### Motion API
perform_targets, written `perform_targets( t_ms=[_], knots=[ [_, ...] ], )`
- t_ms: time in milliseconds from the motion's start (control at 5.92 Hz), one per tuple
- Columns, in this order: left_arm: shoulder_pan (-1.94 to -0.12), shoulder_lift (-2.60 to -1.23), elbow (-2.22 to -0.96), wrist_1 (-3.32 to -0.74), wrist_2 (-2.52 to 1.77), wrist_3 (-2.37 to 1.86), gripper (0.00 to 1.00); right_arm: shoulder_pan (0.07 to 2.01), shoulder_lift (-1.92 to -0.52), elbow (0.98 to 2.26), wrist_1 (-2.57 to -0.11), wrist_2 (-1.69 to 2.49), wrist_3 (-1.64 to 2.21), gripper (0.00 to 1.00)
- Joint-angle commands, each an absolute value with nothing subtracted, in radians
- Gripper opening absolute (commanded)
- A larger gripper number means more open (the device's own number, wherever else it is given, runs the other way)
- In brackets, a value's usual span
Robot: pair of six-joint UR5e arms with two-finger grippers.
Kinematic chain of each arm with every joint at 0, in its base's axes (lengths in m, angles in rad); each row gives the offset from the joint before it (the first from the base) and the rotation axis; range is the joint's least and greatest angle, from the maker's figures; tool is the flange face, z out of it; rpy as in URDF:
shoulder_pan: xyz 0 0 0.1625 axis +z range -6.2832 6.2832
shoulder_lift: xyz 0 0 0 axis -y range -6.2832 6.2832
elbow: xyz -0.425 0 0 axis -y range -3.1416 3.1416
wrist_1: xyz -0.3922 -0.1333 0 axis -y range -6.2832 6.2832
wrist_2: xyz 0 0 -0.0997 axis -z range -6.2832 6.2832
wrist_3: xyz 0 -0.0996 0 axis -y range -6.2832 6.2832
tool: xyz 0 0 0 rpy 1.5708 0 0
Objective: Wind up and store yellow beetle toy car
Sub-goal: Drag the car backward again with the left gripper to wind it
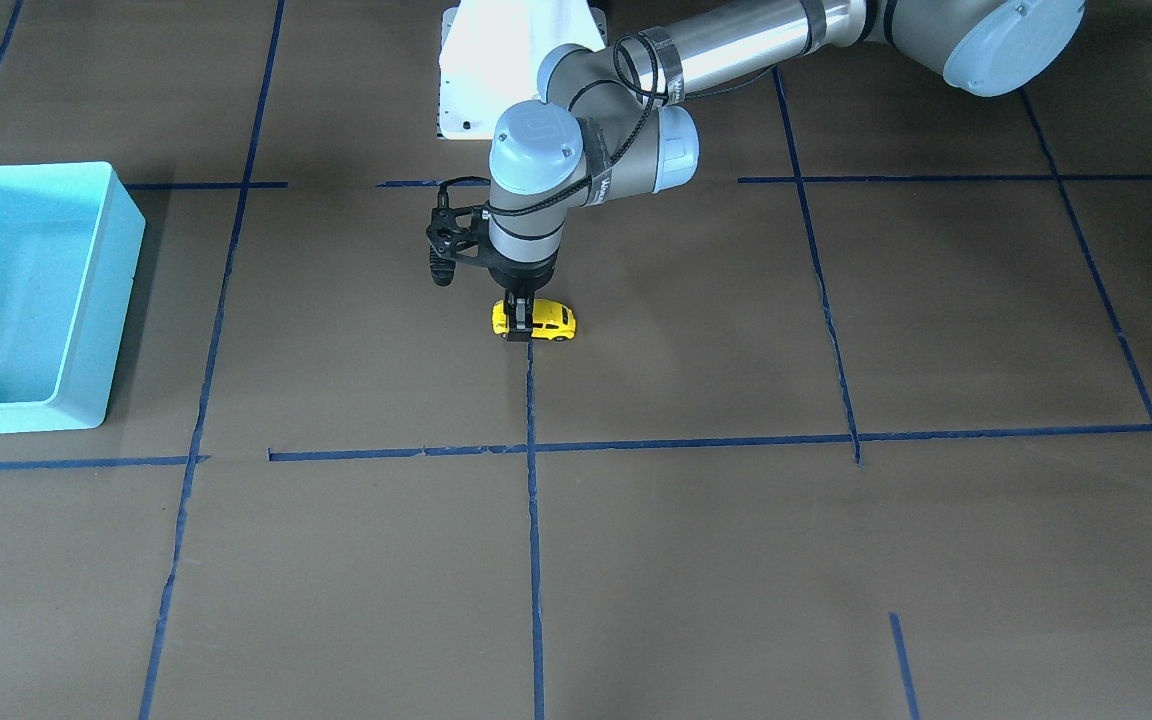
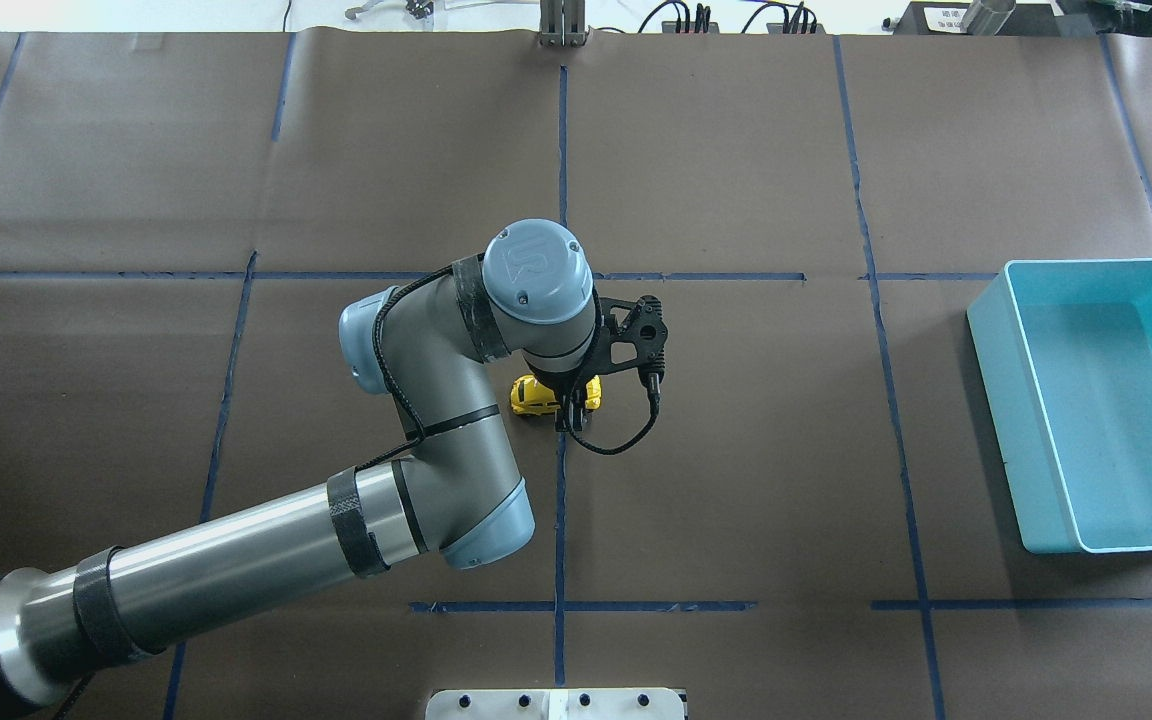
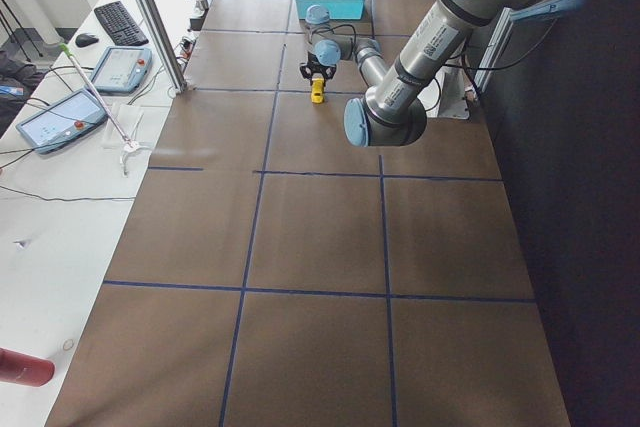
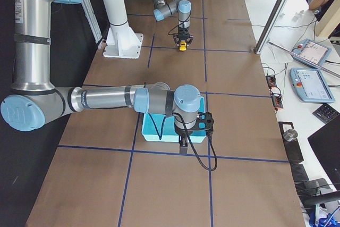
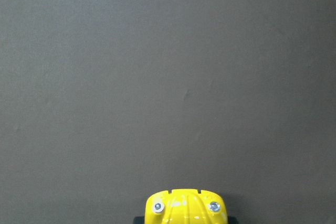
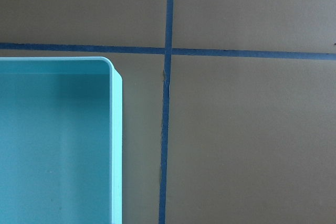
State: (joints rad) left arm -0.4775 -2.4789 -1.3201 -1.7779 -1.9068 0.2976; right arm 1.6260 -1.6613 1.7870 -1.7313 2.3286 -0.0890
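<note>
The yellow beetle toy car (image 1: 548, 320) stands on its wheels on the brown table near the middle, beside a blue tape line. My left gripper (image 1: 518, 325) points straight down, its fingers closed across the car's body. The overhead view shows the car (image 2: 530, 396) half hidden under the left wrist, with the gripper (image 2: 570, 408) on it. The left wrist view shows only the car's rounded end (image 5: 185, 209) at the bottom edge. My right gripper (image 4: 183, 143) hangs by the turquoise bin (image 4: 151, 127), seen only in the exterior right view; I cannot tell whether it is open or shut.
The turquoise bin (image 2: 988, 400) stands empty on the table's right side, far from the car, and its corner shows in the right wrist view (image 6: 116, 145). A white mount plate (image 1: 496, 60) sits at the robot's base. Blue tape lines grid the table.
</note>
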Motion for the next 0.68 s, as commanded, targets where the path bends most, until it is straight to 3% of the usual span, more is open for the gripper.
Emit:
perform_targets(
  t_ms=[0, 507],
  knots=[
    [-0.482, -2.462, -1.336, -1.778, -1.907, 0.298, 0.00, 1.626, -1.661, 1.787, -1.730, 2.329, -0.089, 1.00],
    [-0.488, -2.445, -1.353, -1.778, -1.907, 0.298, 0.00, 1.626, -1.658, 1.787, -1.730, 2.330, -0.089, 1.00]
  ],
)
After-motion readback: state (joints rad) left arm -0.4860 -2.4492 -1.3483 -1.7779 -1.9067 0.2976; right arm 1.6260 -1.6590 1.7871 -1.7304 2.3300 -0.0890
